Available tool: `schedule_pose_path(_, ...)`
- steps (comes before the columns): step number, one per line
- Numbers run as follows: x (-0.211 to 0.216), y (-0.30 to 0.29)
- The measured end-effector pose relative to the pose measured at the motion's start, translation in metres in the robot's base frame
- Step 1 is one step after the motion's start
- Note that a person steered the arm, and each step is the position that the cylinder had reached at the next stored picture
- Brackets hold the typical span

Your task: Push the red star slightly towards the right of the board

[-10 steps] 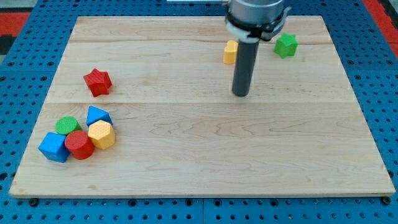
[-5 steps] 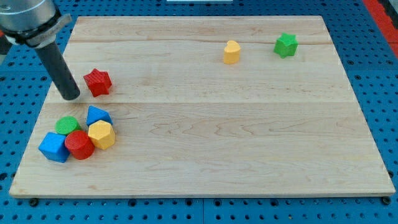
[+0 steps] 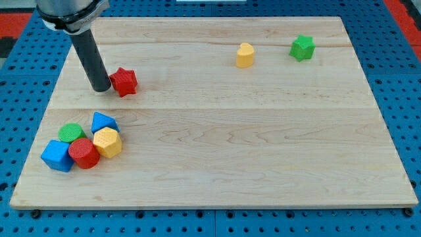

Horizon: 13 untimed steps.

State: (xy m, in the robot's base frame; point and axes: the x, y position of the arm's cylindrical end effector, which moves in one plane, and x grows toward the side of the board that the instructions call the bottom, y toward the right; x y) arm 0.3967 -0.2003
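The red star (image 3: pixel 123 81) lies on the wooden board (image 3: pixel 217 145) in its upper left part. My tip (image 3: pixel 102 88) stands right against the star's left side, touching it. The dark rod rises from the tip up and to the view's left, out of the top edge.
A cluster sits at the lower left: a green cylinder (image 3: pixel 70 132), a blue triangle (image 3: pixel 103 122), a yellow hexagon (image 3: pixel 107 142), a red cylinder (image 3: pixel 83 153) and a blue cube (image 3: pixel 57 155). A yellow block (image 3: pixel 245 55) and a green star (image 3: pixel 302 47) lie at the upper right.
My tip crossed from the board's upper middle to the star's left side, then moved right. The red star has slid a little to the right.
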Motion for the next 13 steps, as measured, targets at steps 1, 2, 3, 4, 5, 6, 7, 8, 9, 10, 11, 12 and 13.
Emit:
schedule_pose_path(1,0.0,-0.001)
schedule_pose_path(2,0.0,-0.004)
schedule_pose_path(3,0.01,-0.022)
schedule_pose_path(4,0.012,-0.022)
schedule_pose_path(5,0.012,-0.022)
schedule_pose_path(6,0.012,-0.021)
schedule_pose_path(7,0.021,0.015)
schedule_pose_path(8,0.021,0.02)
schedule_pose_path(9,0.015,0.05)
schedule_pose_path(10,0.008,0.052)
schedule_pose_path(11,0.007,0.052)
schedule_pose_path(12,0.01,0.097)
schedule_pose_path(13,0.01,0.143)
